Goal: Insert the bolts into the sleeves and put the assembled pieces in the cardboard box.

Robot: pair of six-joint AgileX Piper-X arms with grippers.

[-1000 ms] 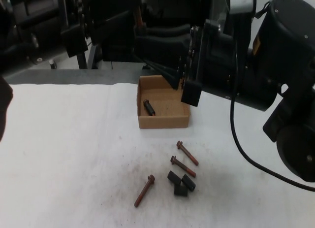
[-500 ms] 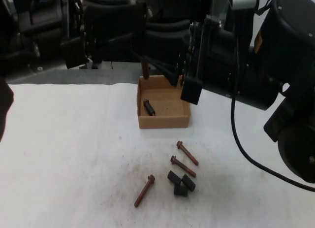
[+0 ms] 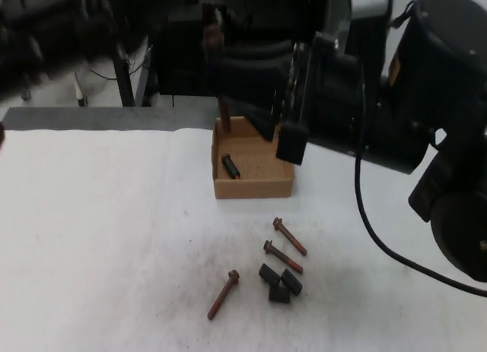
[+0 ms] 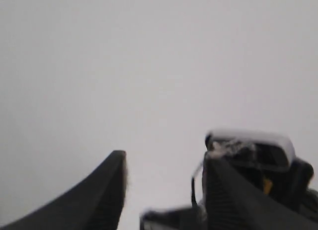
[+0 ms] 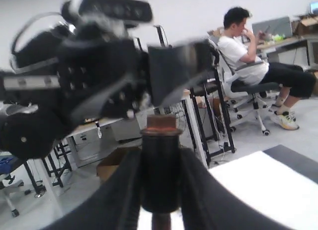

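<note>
My right gripper (image 5: 160, 163) is shut on a black sleeve (image 5: 160, 185) with a reddish bolt head (image 5: 161, 122) standing out of its top. In the high view this held piece (image 3: 223, 112) hangs upright over the back left corner of the cardboard box (image 3: 255, 188). One black sleeve piece (image 3: 230, 166) lies inside the box. Three loose bolts (image 3: 290, 236) (image 3: 283, 257) (image 3: 223, 295) and a small cluster of black sleeves (image 3: 279, 283) lie on the white table. My left gripper (image 4: 165, 158) is open and holds nothing, facing a blank wall.
The right arm's bulky black body (image 3: 396, 116) overhangs the table's right side. The left arm (image 5: 94, 81) is a blur just beyond the held piece. Dark racks and chairs stand behind the bench. White cloth (image 3: 99, 238) spreads across the table's left half.
The dark arm at the back has pulled up and away from the box, now a blur. The right gripper stays over the box's back corner with the bolt and sleeve.
</note>
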